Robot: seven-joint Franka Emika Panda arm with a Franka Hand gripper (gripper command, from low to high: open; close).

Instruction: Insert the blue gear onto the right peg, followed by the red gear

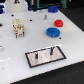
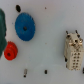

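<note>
While the exterior view gives only part of the white table (image 1: 15,55), it shows no claw at all, so I cannot tell how far it is open or whether it holds something. The blue gear (image 1: 53,32) lies flat near the middle, and the red gear (image 1: 59,23) lies just beside it at about one o'clock. The black-framed plate (image 1: 46,56) is at six o'clock from the blue gear, with the right peg (image 1: 51,50) upright on it. A pale block (image 1: 19,28) stands at nine o'clock.

From the wrist view, the blue gear (image 2: 25,26) and red gear (image 2: 10,50) both lie free; a green finger is visible here at the left edge. I judge the blue gear light, stiff and perhaps slippery, best pinched across its outer rim.
</note>
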